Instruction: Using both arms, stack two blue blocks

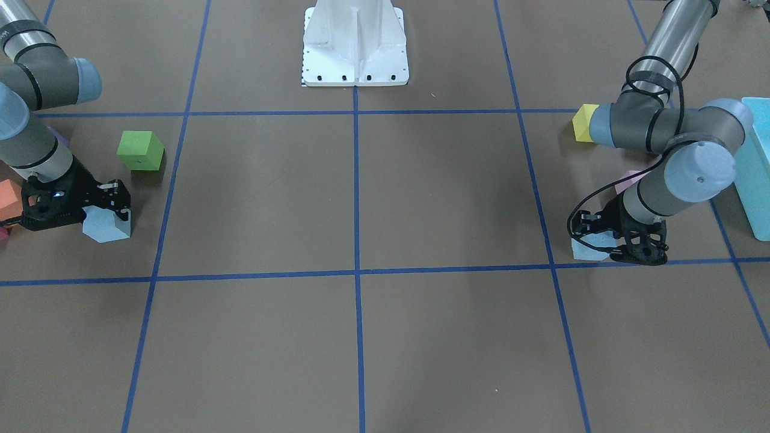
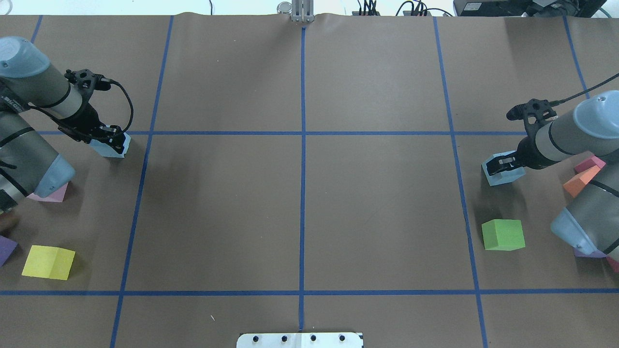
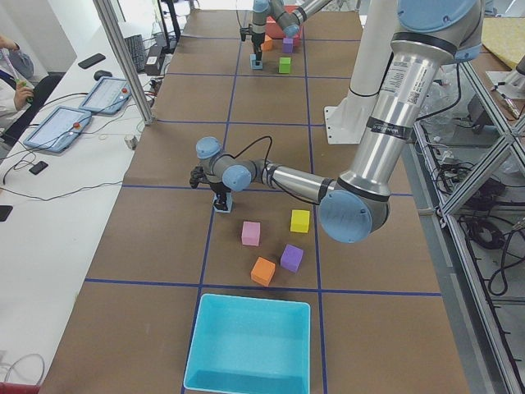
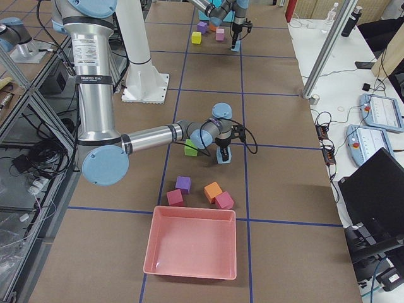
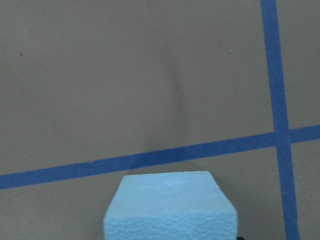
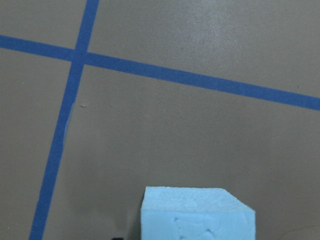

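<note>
Two pale blue blocks sit far apart on the brown table. My left gripper (image 2: 112, 140) is closing on the left blue block (image 2: 115, 148), low at the table; the front view shows this gripper (image 1: 622, 245) and block (image 1: 589, 249) by a blue tape line. My right gripper (image 2: 503, 165) is closing on the other blue block (image 2: 504, 176), which looks slightly tilted in the front view (image 1: 109, 227) under the gripper (image 1: 107, 207). Each wrist view shows its block at the bottom centre (image 5: 170, 207) (image 6: 197, 214); the fingers are mostly out of frame.
A green cube (image 2: 503, 234) lies near the right arm, with orange (image 2: 580, 181) and pink cubes behind it. A yellow cube (image 2: 48, 262), a pink cube (image 2: 51, 193) and a purple cube (image 2: 6, 249) lie by the left arm. A turquoise bin (image 1: 758, 168) and a white pedestal (image 1: 355, 45) stand at the edges.
</note>
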{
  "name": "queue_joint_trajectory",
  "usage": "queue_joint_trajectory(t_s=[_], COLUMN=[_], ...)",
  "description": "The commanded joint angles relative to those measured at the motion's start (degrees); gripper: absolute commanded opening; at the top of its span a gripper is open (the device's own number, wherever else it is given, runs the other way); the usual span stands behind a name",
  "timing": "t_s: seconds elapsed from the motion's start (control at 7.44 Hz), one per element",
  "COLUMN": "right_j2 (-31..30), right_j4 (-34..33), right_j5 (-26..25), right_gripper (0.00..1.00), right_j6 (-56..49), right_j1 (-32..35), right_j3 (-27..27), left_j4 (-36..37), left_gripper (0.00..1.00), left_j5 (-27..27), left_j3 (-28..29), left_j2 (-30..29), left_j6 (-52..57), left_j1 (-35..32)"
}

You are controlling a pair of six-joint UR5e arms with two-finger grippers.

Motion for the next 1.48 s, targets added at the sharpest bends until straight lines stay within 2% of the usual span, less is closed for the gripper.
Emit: queue_joint_trajectory(t_s=[0.0, 0.67, 0.81, 0.94, 1.07, 1.21, 1.34], right_j2=[0.3, 1.9, 4.4, 8.1, 11.5, 14.7, 18.1], right_j4=[-0.1, -0.8, -4.7, -11.9, -17.0, -18.2, -18.3], right_j5=[0.1, 2.0, 3.9, 3.4, 3.3, 3.0, 0.8], right_gripper=[0.62, 0.61, 0.61, 0.61, 0.61, 0.61, 0.61], right_j6=[-0.4, -0.3, -0.1, 0.3, 0.7, 4.1, 9.0], right_j1=[0.0, 2.0, 3.1, 3.1, 2.9, 0.9, -2.8], right_j3=[0.0, 0.7, 1.7, 3.9, 5.2, 4.8, 4.1], left_j4=[-0.2, 0.7, 0.9, 3.5, 9.6, 14.3, 16.0], left_gripper=[0.48, 0.49, 0.49, 0.49, 0.50, 0.50, 0.50], left_j5=[0.0, -0.4, -0.4, -0.4, -0.4, -0.4, -0.4], left_j3=[-0.2, -3.3, -4.9, -6.6, -8.6, -10.0, -10.2], left_j2=[-0.1, -1.1, -1.3, -2.0, -4.5, -6.6, -7.9], left_j6=[-2.4, -4.0, -6.7, -8.3, -8.6, -8.6, -8.7], left_j1=[-0.1, -0.8, -0.8, -0.8, -0.8, -0.8, -0.8])
